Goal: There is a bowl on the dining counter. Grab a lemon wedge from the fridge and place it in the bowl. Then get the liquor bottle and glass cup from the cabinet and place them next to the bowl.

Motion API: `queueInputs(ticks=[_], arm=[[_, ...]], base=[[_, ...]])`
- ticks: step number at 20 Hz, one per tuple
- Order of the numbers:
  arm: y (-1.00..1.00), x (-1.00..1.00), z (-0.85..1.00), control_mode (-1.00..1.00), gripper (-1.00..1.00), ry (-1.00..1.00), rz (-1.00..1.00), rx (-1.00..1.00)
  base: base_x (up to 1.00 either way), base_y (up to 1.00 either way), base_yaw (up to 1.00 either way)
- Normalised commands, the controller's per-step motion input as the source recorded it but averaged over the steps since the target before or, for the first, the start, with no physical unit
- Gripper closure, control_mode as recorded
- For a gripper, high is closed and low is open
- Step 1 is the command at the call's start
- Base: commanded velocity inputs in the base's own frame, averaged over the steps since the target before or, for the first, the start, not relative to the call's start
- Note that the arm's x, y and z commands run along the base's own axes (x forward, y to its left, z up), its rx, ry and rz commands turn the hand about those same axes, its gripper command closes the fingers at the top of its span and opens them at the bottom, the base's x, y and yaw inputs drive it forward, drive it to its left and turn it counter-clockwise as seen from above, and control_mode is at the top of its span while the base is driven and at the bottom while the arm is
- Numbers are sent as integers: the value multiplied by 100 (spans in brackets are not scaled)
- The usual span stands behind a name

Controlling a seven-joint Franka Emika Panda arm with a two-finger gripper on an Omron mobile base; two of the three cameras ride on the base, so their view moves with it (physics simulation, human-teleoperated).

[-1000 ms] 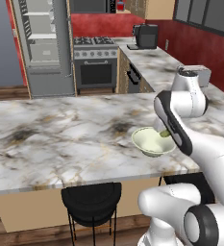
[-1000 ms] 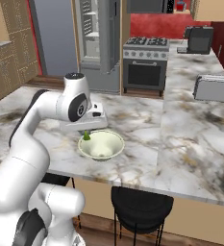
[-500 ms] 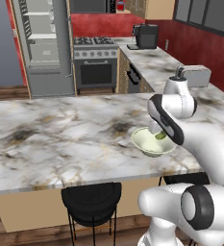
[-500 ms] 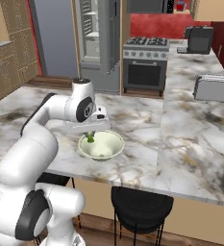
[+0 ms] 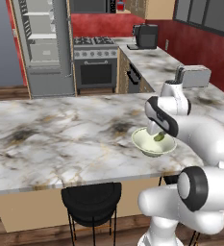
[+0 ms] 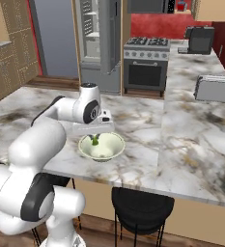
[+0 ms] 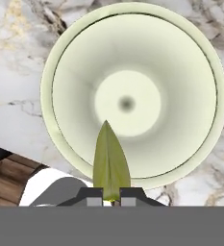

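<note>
The pale bowl [image 5: 153, 142] [image 6: 102, 146] [image 7: 132, 48] sits near the front edge of the marbled dining counter [image 5: 60, 134] [image 6: 181, 144]. My gripper [image 5: 157, 133] [image 6: 95, 139] [image 7: 111, 196] hangs just above the bowl, pointing down, shut on the yellow-green lemon wedge [image 5: 159, 137] [image 6: 95, 141] [image 7: 110, 163]. In the hand view the wedge sticks out between the fingertips over the near side of the bowl's inside. The grey fridge [image 5: 41, 43] [image 6: 97, 38] stands open at the back with white shelves showing. The liquor bottle and glass cup are out of view.
A grey toaster [image 5: 192, 75] [image 6: 215, 88] sits on the side counter, a coffee machine [image 5: 144, 36] [image 6: 199, 39] further back. A stove [image 5: 95, 60] [image 6: 145, 62] stands beside the fridge. A black stool [image 5: 91, 197] [image 6: 142, 205] is tucked under the counter's front edge.
The gripper has come down lower over the bowl with the lemon wedge still held. The bowl has not moved.
</note>
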Motion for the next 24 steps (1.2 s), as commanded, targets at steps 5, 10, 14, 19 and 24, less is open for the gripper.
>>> queueInputs(ticks=[5, 10, 14, 19, 24], arm=[[-8, 19, -28, -100, 100, 2, 0, 0], [-7, 17, -28, -100, 100, 0, 0, 0], [-2, 18, -26, -100, 100, 0, 0, 0], [0, 10, -20, -100, 100, 0, 0, 0], [0, 7, -15, -100, 100, 0, 0, 0]], base=[[0, 0, 0], [0, 0, 0], [0, 0, 0], [0, 0, 0], [0, 0, 0]])
